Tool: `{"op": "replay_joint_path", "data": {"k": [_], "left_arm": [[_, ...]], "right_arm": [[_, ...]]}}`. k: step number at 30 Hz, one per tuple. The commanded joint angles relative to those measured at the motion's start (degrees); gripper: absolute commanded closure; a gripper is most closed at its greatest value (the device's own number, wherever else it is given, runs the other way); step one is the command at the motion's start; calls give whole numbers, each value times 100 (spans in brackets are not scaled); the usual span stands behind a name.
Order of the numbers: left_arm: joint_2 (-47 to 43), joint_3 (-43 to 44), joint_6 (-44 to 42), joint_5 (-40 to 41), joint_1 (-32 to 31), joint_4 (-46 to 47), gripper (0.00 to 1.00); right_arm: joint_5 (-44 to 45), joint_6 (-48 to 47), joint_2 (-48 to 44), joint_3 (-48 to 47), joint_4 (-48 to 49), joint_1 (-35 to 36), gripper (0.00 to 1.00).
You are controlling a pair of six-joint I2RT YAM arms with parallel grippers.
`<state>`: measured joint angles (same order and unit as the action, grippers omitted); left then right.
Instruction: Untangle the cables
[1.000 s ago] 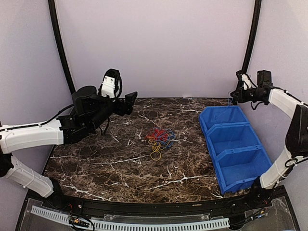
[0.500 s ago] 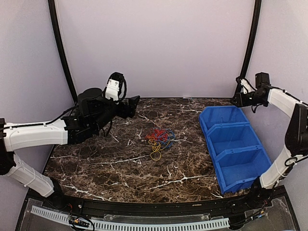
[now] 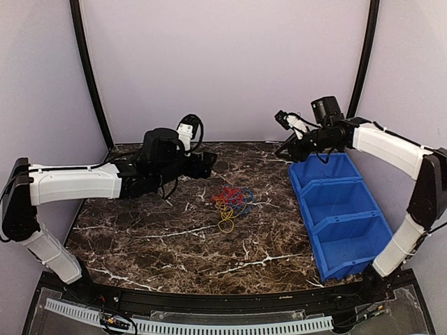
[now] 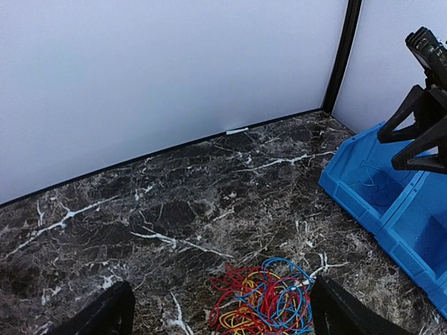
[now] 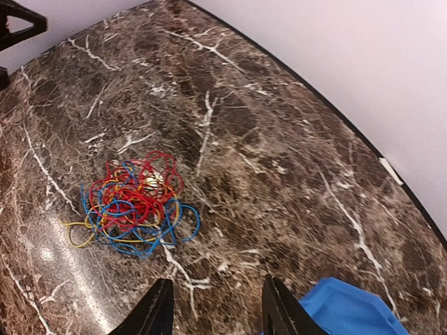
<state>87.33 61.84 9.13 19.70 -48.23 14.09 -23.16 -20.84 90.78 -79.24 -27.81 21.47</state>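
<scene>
**One blue cable in the far bin, the rest in one knot**

Pale lilac walls [image 3: 223, 63] closed in the booth on three sides, and black posts [image 3: 86, 70] rose at both far corners. The counter [image 3: 154, 244] was dark brown marble with white veins, glossy enough to catch the light. A row of three blue bins [image 3: 342, 209] ran along its right edge, from the far right corner toward the near edge. The left arm [image 3: 77, 185] reached in from the left edge. The right arm [image 3: 391, 146] hung over the far right corner, above the bins. The left gripper [image 4: 220, 293] was spread wide and held off the counter, on the far-left side of the cables. The right gripper [image 5: 216, 303] was spread too, holding nothing. The other cables lay as a single tangle of red, blue, orange and yellow near the counter's middle. A yellow loop [image 3: 225, 225] trailed from it toward the near edge. A scrap of white tape [image 4: 236, 130] sat at the far edge.
</scene>
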Motion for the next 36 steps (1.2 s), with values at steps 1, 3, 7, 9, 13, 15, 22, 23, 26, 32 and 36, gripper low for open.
{"op": "replay_joint_path", "data": {"k": [1,3,7,9,13,15,22,23,26,32,36], "left_arm": [[323,331,1046,-655,331,-707,10],[455,386,1337,-1003,513,-761,13],[509,211,1861,-1645,838,-518,15],[524,180,2128,-1769,980,-527,15],[569,123,2494,-2055,1252,-485,17],[582,91,2575,-2184,1344,-463,18],[500,49,2587,-2195,1443,-431,18],[470,52,2571,-2174,1445,-427,18],[426,48,2533,-2141,1455,-427,18],[403,42,2491,-2135,1467,-416,19],[439,39,2481,-2157,1465,-409,18]], "right_arm": [[-126,-280,673,-496,-241,647,56],[-203,-268,1057,-724,-317,854,58],[-366,-200,1729,-1261,-455,1126,60],[-439,-128,2041,-1508,-526,1259,60],[-298,108,2469,-1740,-371,1550,60],[-239,178,2697,-1982,-422,1631,60],[-295,284,3315,-2599,-691,1673,63],[-302,286,3348,-2605,-686,1675,64],[-292,306,3380,-2614,-685,1671,67],[-256,294,3431,-2587,-664,1675,70],[-230,307,3544,-2636,-691,1672,73]]}}
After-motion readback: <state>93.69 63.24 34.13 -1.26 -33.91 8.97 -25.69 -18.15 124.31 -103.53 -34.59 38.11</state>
